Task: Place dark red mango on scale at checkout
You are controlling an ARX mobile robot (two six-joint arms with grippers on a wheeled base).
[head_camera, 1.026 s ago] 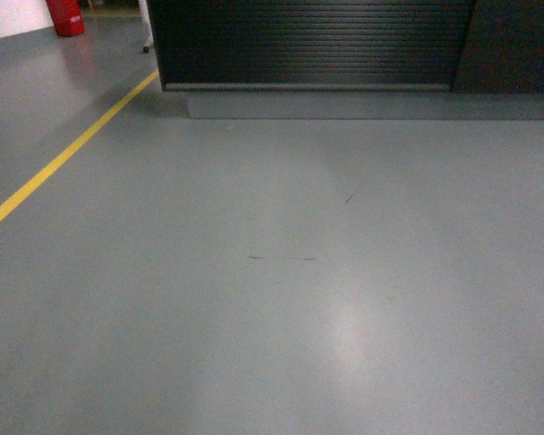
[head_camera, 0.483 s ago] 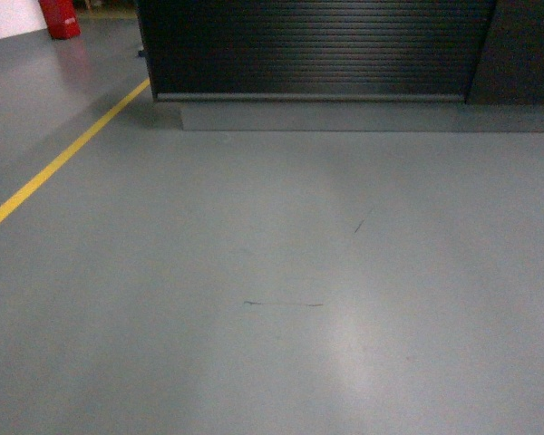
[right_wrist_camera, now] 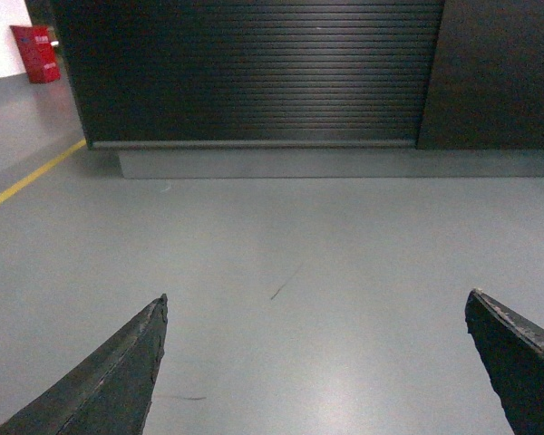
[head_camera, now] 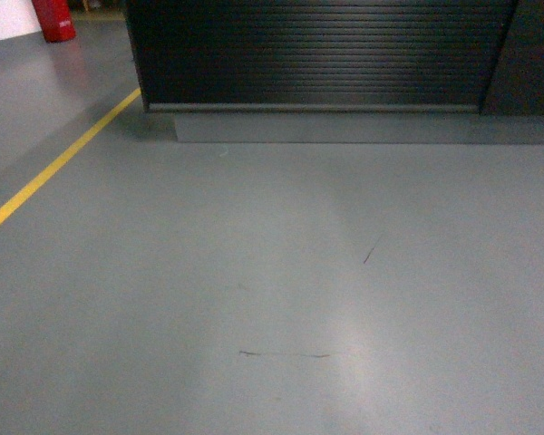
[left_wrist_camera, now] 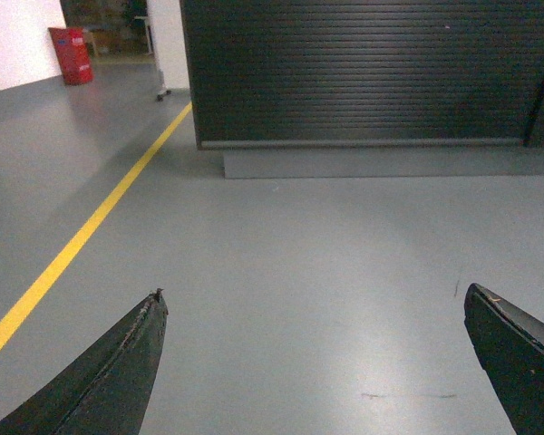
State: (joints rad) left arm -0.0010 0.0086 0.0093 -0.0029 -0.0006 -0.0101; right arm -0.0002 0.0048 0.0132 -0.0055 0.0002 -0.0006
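The checkout (head_camera: 317, 54) stands at the far end of the grey floor (head_camera: 272, 272), its ribbed black front panel filling the upper part of all three views, above a recessed grey plinth (head_camera: 344, 127). Only this front face shows; its top surface lies out of frame. Neither the dark red mango nor the scale appears in any view.

Left gripper (left_wrist_camera: 313, 362): jaws wide apart, nothing between them, floor visible in the gap. Right gripper (right_wrist_camera: 313, 362): jaws likewise wide apart, holding nothing.

A yellow floor line (head_camera: 54, 168) runs diagonally left of the checkout. A red cabinet (left_wrist_camera: 71, 42) stands beyond the checkout's left corner. Dark scuff marks (head_camera: 286, 354) lie on the floor before the checkout.
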